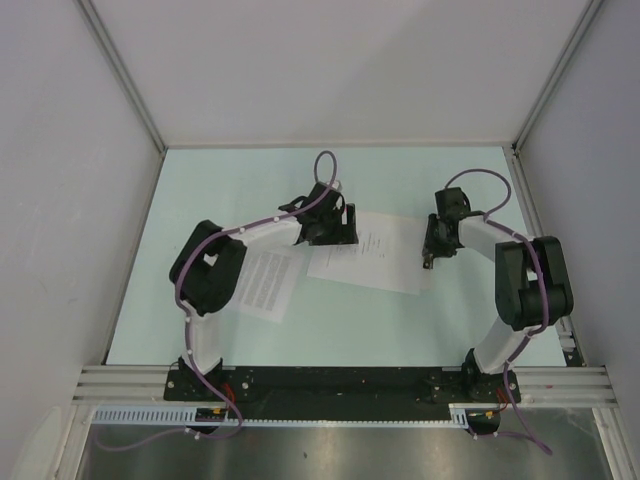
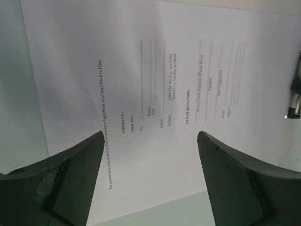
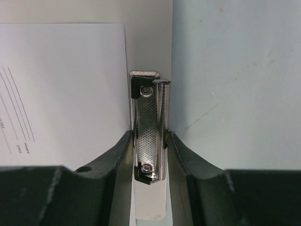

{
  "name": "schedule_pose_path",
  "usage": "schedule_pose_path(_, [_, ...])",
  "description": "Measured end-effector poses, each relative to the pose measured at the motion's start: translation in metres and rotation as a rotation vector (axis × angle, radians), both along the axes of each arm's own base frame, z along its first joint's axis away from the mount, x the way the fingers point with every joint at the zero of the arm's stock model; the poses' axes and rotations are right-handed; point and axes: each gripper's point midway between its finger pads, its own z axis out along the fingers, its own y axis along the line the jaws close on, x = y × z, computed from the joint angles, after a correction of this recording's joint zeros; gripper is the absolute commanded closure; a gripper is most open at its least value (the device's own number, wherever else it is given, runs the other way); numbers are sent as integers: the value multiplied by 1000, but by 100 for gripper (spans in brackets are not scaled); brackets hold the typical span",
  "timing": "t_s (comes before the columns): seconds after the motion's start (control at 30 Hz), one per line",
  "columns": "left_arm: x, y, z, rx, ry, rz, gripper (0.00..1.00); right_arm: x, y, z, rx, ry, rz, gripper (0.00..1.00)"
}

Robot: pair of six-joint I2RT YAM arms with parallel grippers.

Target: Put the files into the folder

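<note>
Jaws of the left gripper (image 2: pixel 150 136) stand wide above the sparser sheet (image 2: pixel 155 70), which lies on the folder (image 3: pixel 148 42); right gripper (image 3: pixel 148 135) pinches the folder's clip (image 3: pixel 149 113); denser sheet (image 1: pixel 265 285) lies just left of the folder.

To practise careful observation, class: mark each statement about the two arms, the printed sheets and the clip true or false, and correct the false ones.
1. The densely printed sheet lies on the table beside the left arm. True.
2. The right end effector is over the densely printed sheet. False: its fingers grip the metal clip.
3. The left end effector hangs open over the signature sheet, holding nothing. True.
4. The signature sheet is tucked under the metal clip. False: its edge stops beside the clip.
</note>
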Motion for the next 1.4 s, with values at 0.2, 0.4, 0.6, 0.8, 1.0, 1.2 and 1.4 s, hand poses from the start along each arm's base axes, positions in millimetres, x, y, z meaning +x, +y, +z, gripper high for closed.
schedule_pose_path(0.2, [1,5,-22,-8,54,40,14,-2,-2,3,152,-59,-7,100])
schedule_pose_path(0.4, [8,1,-22,-47,54,69,14,-3,-1,5,284,-98,-3,100])
schedule_pose_path(0.6, [14,-6,-21,-87,49,79,14,-3,1,7,340,-118,9,100])
schedule_pose_path(0.8, [17,-10,-20,-113,55,91,14,-5,1,7,406,-126,7,100])
schedule_pose_path(1.0, [21,-11,-20,-138,66,125,15,-5,1,8,424,-128,-4,100])
schedule_pose_path(1.2, [26,-14,-17,-214,85,168,14,-5,1,7,427,-122,-29,100])
schedule_pose_path(1.4, [21,-15,-12,-222,58,126,9,-5,1,7,426,-120,-30,100])
